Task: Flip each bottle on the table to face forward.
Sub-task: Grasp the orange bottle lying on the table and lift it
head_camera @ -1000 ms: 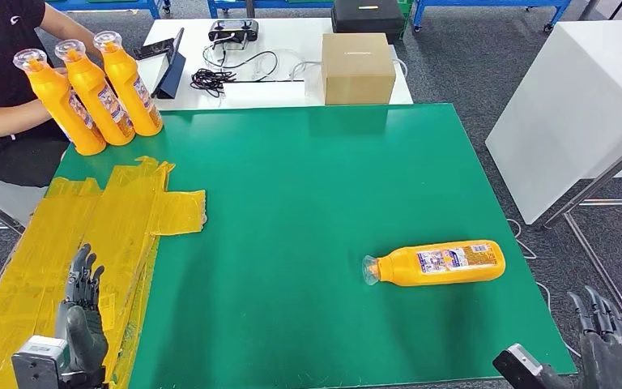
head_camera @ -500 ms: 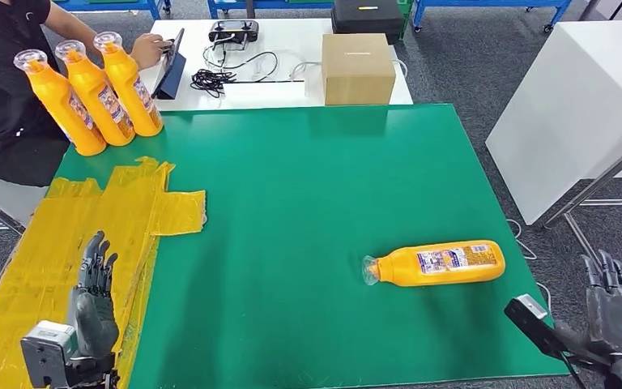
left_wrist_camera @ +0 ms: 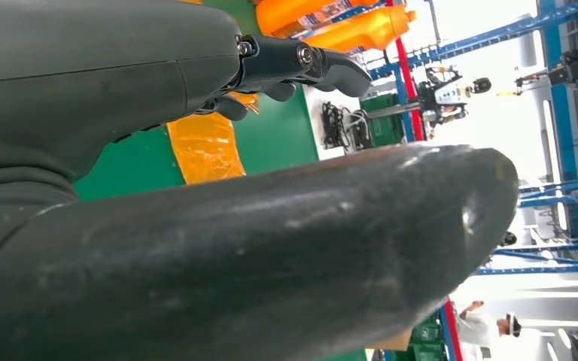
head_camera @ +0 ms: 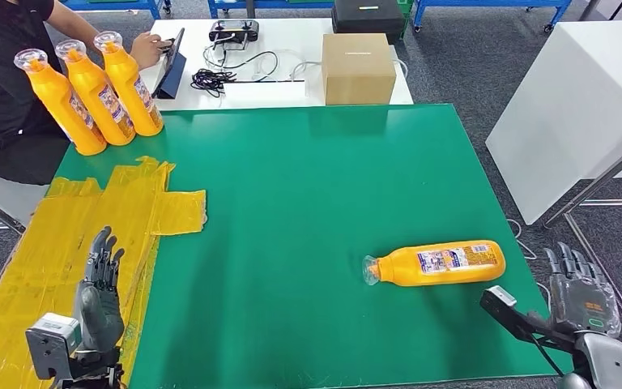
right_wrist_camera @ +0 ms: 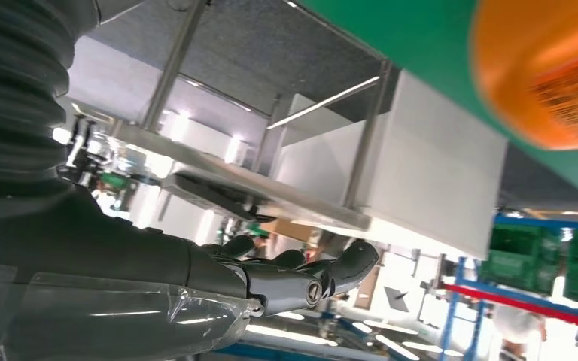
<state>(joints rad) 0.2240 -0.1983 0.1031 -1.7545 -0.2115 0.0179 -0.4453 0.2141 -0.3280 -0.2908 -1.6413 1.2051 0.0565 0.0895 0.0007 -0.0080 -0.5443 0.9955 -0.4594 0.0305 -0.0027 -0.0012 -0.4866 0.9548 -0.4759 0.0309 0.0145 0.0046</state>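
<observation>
one orange bottle lies on its side on the green tabletop, near its right edge, with the cap end toward the middle and the label facing up. three more orange bottles stand upright together at the far left corner, next to a seated person. my right hand hangs just off the tabletop's right edge beside the lying bottle, fingers spread, holding nothing. my left hand hovers over the yellow tape patch at the near left, fingers extended and apart, nothing held. i see a cardboard box on the white table beyond.
</observation>
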